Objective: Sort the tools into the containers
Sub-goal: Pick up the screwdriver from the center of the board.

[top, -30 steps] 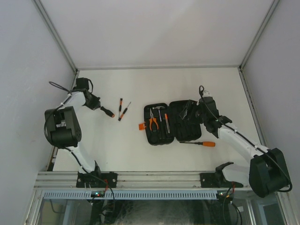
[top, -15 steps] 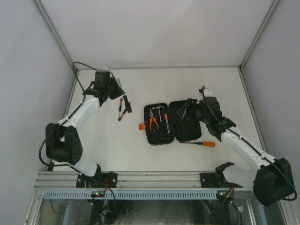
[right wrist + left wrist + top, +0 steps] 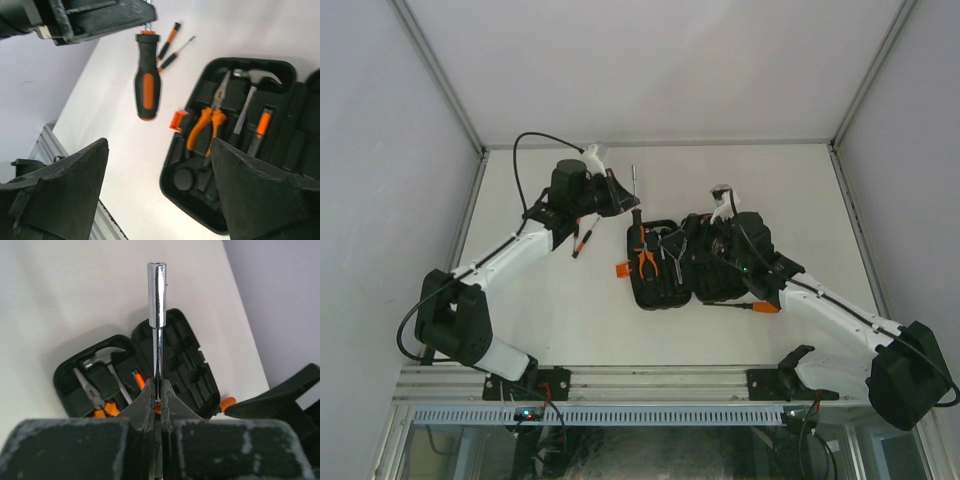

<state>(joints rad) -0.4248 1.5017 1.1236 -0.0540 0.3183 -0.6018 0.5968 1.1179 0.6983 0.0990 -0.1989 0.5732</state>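
Currently the left gripper (image 3: 158,392) is clamped tight on the chrome shaft of a black-and-orange nut driver (image 3: 147,85), held in the air at about 11 o'clock from the open tool case (image 3: 665,297), with its socket tip pointing to 12 o'clock in the top view. The right gripper (image 3: 159,150) hovers over the case with its jaws spread wide and nothing between them. Orange-handled pliers (image 3: 206,129), a hammer (image 3: 248,102) and one screwdriver (image 3: 261,126) lie in the case's left half; two small screwdrivers (image 3: 582,240) lie on the table (image 3: 770,190) at its 9 o'clock, and a long orange-handled screwdriver (image 3: 752,307) lies just beside it at 5 o'clock.
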